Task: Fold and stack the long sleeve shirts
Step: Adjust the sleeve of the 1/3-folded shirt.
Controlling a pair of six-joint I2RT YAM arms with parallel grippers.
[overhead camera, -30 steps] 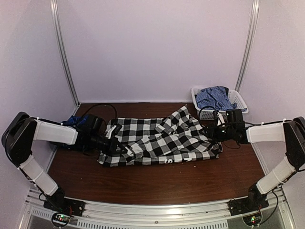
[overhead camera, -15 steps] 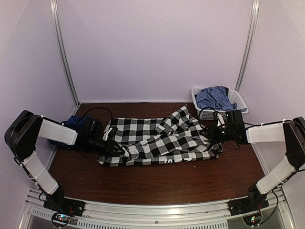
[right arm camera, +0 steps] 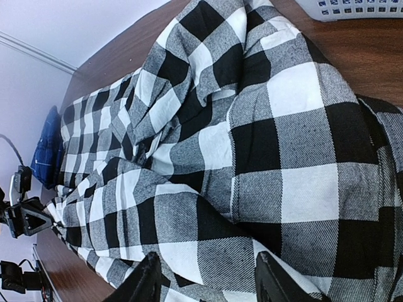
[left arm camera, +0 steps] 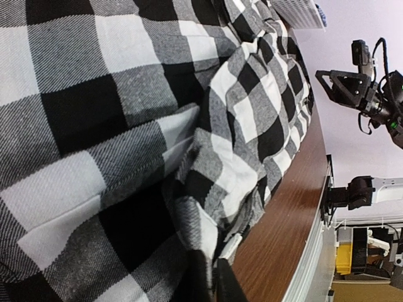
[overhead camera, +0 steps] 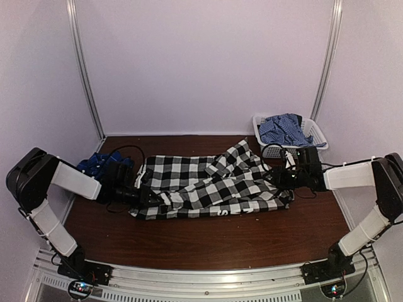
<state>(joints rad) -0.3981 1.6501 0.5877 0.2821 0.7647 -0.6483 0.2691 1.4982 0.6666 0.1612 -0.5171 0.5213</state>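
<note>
The black-and-white checked shirt [overhead camera: 211, 185] lies spread and rumpled across the middle of the brown table [overhead camera: 208, 242], with white lettering along its near hem. My left gripper [overhead camera: 145, 195] lies low at the shirt's left edge. In the left wrist view my left gripper [left arm camera: 215, 282] is shut on a fold of the hem. My right gripper [overhead camera: 277, 179] is at the shirt's right edge. The right wrist view shows my right gripper [right arm camera: 208, 283] open, fingers wide apart over flat cloth [right arm camera: 252, 157]. A dark blue bundle of cloth [overhead camera: 94, 165] lies behind my left arm.
A white basket [overhead camera: 312, 135] at the back right holds a blue-and-white checked cloth [overhead camera: 281, 128]. Pale walls close in the table at the back and both sides. A metal rail [overhead camera: 208, 280] runs along the near edge.
My left gripper stayed shut on the shirt's fold and drew it a little to the left. The dark blue bundle shows more behind the arm. The right arm has hardly moved.
</note>
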